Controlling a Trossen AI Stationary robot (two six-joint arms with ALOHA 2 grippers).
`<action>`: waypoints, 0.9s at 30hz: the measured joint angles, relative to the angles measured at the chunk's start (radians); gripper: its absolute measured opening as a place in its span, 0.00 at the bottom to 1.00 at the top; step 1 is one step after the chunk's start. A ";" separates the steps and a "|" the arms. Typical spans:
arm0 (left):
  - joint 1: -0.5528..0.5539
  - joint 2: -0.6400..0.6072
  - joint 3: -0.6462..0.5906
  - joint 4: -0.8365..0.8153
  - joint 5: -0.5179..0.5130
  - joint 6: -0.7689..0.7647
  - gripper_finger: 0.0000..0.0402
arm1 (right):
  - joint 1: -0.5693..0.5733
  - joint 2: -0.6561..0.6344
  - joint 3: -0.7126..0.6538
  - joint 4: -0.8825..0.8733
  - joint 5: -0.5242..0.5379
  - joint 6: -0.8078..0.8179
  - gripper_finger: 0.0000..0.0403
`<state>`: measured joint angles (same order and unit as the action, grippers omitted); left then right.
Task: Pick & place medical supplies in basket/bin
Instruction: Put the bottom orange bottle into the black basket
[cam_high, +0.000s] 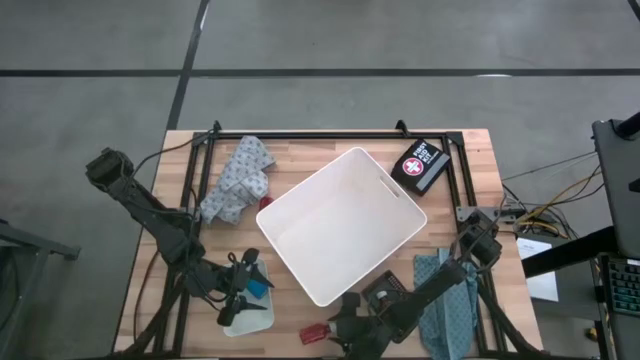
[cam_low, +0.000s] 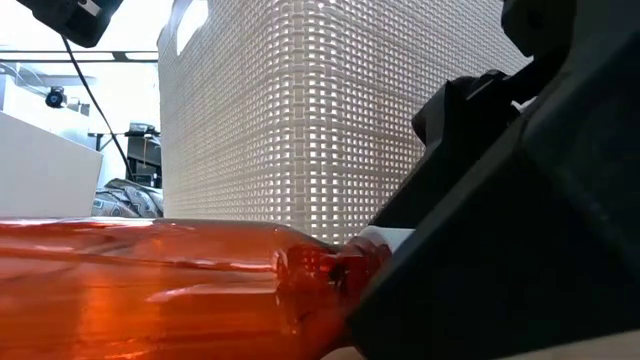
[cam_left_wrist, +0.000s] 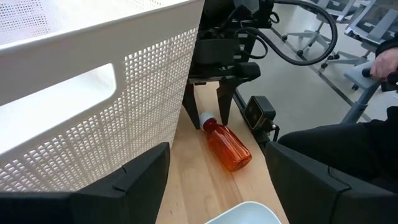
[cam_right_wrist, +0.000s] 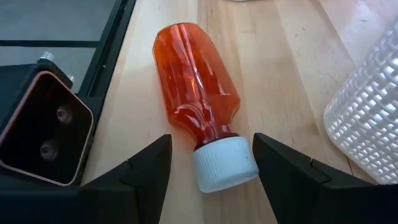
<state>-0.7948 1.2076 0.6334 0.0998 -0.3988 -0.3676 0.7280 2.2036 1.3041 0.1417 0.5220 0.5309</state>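
Item 1, my right end effector (cam_right_wrist: 211, 163): at the near edge of the worktop (cam_high: 300, 165), fingers apart on either side of the white cap of an orange bottle (cam_right_wrist: 196, 87). The bottle lies on its side on the wood; the fingers are not yet pressed onto the cap, a gap showing on one side only. A small black camera block (cam_right_wrist: 40, 127) sits just beside it at the worktop's edge.

Item 2, my left end effector (cam_high: 245, 285): near the front left, fingers partly open, holding nothing, over a small clear tray (cam_high: 250, 318) with a blue item (cam_high: 258, 285) close by.

Item 3, bin (cam_high: 340, 222): large, white, perforated walls, standing mid-worktop, turned at an angle, nothing visible inside. Its near corner is close to the bottle.

Item 4, patterned cloth (cam_high: 238, 180): crumpled, left of the bin. A second cloth (cam_high: 447, 300) lies at the right front, under my right arm.

Item 5, dark case (cam_high: 420, 165): red-and-white cross emblem, at the far right corner, just beyond the bin.
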 joint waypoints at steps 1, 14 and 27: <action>0.000 0.000 0.000 0.000 0.000 0.000 0.68 | 0.000 0.000 0.000 -0.008 0.000 0.009 0.53; 0.000 0.000 0.000 0.000 0.000 0.000 0.68 | -0.001 -0.001 0.000 -0.013 0.001 0.021 0.30; 0.000 0.000 0.000 0.000 0.000 0.000 0.68 | 0.005 -0.020 0.000 -0.021 0.000 0.016 0.31</action>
<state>-0.7948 1.2076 0.6334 0.0999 -0.3989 -0.3676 0.7328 2.1837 1.3041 0.1205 0.5222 0.5468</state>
